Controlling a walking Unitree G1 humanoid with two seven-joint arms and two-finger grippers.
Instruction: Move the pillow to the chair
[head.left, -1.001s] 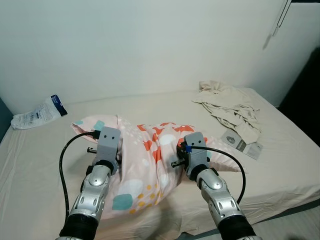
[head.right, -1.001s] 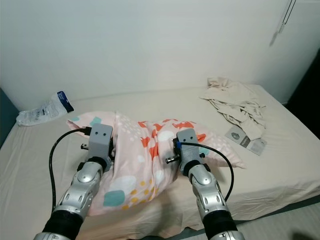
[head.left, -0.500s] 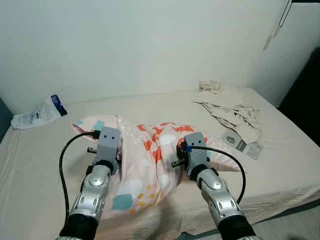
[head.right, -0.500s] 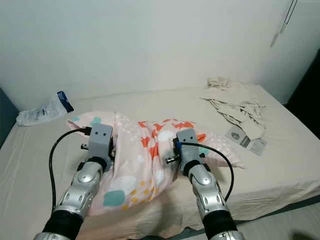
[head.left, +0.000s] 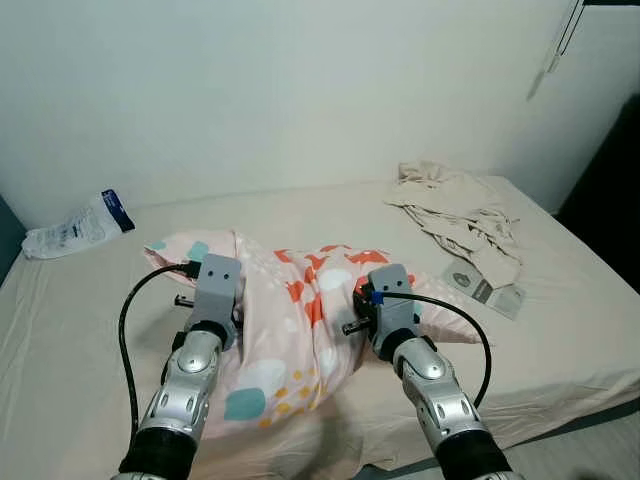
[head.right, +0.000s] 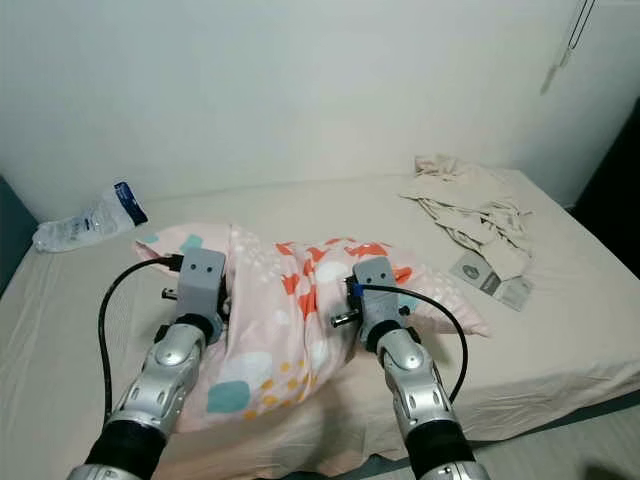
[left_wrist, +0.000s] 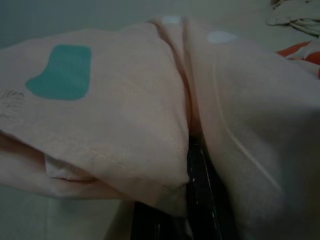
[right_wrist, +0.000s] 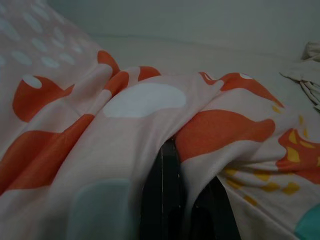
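Observation:
A pink pillow (head.left: 290, 320) with orange, teal and white patches lies bunched on the beige bed (head.left: 80, 330) right before me. My left gripper (head.left: 218, 285) is pushed into its left side and my right gripper (head.left: 388, 292) into its right side. In the left wrist view a fold of pink cloth (left_wrist: 125, 125) is pinched over a black finger (left_wrist: 200, 200). The right wrist view has orange-patched cloth (right_wrist: 210, 130) draped over a black finger (right_wrist: 167, 200). Both sets of fingertips are buried in the fabric.
A crumpled beige cloth (head.left: 455, 210) lies at the bed's back right, with one flat grey packet (head.left: 485, 290) beside it. A white plastic package (head.left: 80, 225) sits at the back left by the wall. The bed's front edge drops to a pale grey floor (head.left: 600, 450).

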